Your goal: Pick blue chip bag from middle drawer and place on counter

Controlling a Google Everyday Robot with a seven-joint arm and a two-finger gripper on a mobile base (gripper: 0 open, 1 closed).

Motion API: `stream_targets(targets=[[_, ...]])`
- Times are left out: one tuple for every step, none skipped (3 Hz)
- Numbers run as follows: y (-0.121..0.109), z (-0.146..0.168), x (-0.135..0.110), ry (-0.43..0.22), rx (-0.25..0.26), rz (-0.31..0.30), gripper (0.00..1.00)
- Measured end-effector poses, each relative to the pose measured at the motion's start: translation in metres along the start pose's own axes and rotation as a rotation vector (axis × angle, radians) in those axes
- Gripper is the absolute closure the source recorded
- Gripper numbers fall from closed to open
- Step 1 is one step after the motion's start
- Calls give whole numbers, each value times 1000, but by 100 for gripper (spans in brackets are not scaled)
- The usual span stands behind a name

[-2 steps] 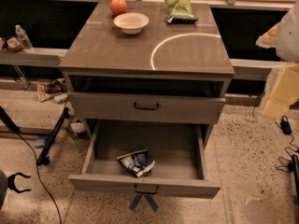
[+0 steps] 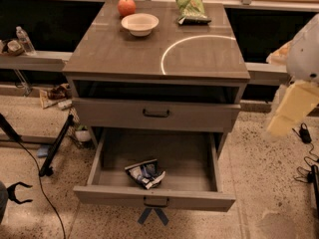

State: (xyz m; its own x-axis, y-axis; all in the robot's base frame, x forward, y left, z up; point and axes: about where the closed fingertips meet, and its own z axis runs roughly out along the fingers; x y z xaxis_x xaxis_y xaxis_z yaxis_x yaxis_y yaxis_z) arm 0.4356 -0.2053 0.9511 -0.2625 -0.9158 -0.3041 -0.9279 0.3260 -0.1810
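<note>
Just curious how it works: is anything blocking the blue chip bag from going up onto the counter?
Nothing visible. The blue chip bag lies uncovered in the open middle drawer; bowl, apple and green bag sit at the back of the counter. The gripper is in view; blurred arm shows at right.

Arm being held at the right edge of view

The white arm (image 2: 306, 49) is being held up at the right edge, with the pale yellowish gripper (image 2: 293, 108) being hung below it, slanted down and leftward in the air.
</note>
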Motion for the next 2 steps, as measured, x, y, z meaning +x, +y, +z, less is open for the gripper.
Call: stream_targets(targets=[[26,62,-8,-75,-80,78,0],[54,138,-16,-120,-149,131,0]])
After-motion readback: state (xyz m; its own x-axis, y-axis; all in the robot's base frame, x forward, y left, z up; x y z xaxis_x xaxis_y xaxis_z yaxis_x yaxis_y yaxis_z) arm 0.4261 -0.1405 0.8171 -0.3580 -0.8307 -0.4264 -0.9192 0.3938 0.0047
